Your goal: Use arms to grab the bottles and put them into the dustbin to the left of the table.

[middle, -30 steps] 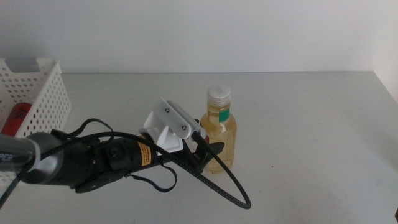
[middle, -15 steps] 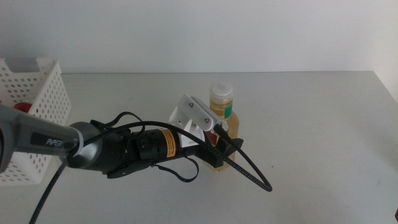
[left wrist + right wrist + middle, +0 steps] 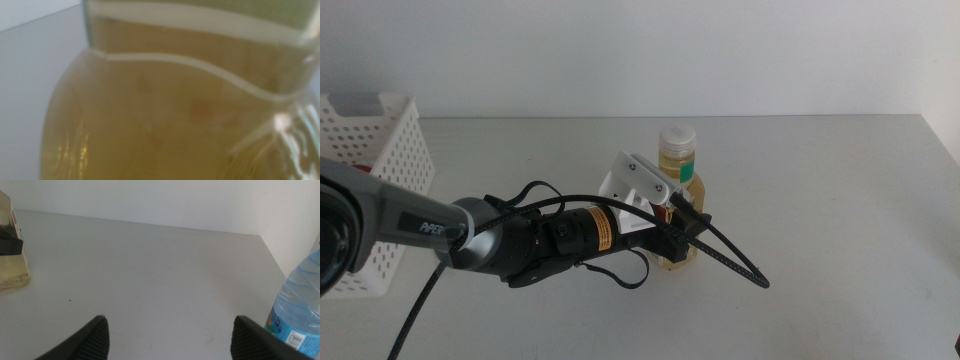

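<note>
The bottle of yellow liquid point(image 3: 678, 168), with a white cap and green label, stands upright near the middle of the table point(image 3: 820, 200). My left arm reaches in from the left, and its gripper point(image 3: 677, 240) is at the bottle's lower body. In the left wrist view the bottle point(image 3: 175, 115) fills most of the picture, very close. My right gripper point(image 3: 170, 340) hangs open over bare table with nothing between its fingers. A clear water bottle point(image 3: 300, 310) with a blue label stands close beside it. The same view shows the yellow bottle point(image 3: 11, 267) far off. The white perforated dustbin point(image 3: 390, 140) stands at the table's left edge.
A black cable point(image 3: 730, 255) loops from the left arm out past the yellow bottle. A white wall runs along the table's far edge. The right arm does not show in the middle view.
My left arm has pushed further right and forward, bringing its gripper from beside the yellow bottle to right against its lower body. The bottle has shifted slightly back and to the right.
</note>
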You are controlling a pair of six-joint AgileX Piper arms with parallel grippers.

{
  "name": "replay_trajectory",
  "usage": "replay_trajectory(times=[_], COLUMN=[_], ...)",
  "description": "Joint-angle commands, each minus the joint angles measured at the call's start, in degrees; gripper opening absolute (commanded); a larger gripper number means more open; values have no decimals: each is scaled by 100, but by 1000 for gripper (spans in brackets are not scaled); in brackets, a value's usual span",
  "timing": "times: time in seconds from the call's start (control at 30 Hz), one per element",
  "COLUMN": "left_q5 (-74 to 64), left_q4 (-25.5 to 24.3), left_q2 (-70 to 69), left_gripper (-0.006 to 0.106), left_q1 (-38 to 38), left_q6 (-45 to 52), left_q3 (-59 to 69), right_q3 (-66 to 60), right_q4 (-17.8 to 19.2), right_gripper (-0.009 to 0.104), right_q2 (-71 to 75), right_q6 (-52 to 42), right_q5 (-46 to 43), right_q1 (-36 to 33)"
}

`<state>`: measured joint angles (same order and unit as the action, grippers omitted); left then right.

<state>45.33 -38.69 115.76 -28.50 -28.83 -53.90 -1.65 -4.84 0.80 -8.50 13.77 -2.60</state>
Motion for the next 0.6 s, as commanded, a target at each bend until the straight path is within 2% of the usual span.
replay_trajectory(times=[0.0,0.07,0.1,0.2,0.3,0.43,0.57], left_q5=[368,368,235,-309,-1085,-1999,-2535], left_q4=[232,232,208,170,225,463,480], left_q2=[-275,-305,-446,-829,-1335,-2039,-2501], left_gripper=[46,29,16,4,0,0,0], left_q1=[-6,-6,-12,-12,-12,-12,-6], left_q6=[-69,-75,-127,-138,-143,-213,-200], left_q3=[-164,-164,-164,-164,-172,-172,-172], right_q3=[55,55,55,55,55,55,55], right_q4=[69,69,69,69,69,69,69], right_gripper=[62,62,62,62,62,62,62], right_q2=[119,119,119,119,119,119,119], right_q6=[-22,-22,-22,-22,-22,-22,-22], right_q5=[-410,-410,-410,-410,-410,-410,-410], right_q1=[26,26,26,26,26,26,26])
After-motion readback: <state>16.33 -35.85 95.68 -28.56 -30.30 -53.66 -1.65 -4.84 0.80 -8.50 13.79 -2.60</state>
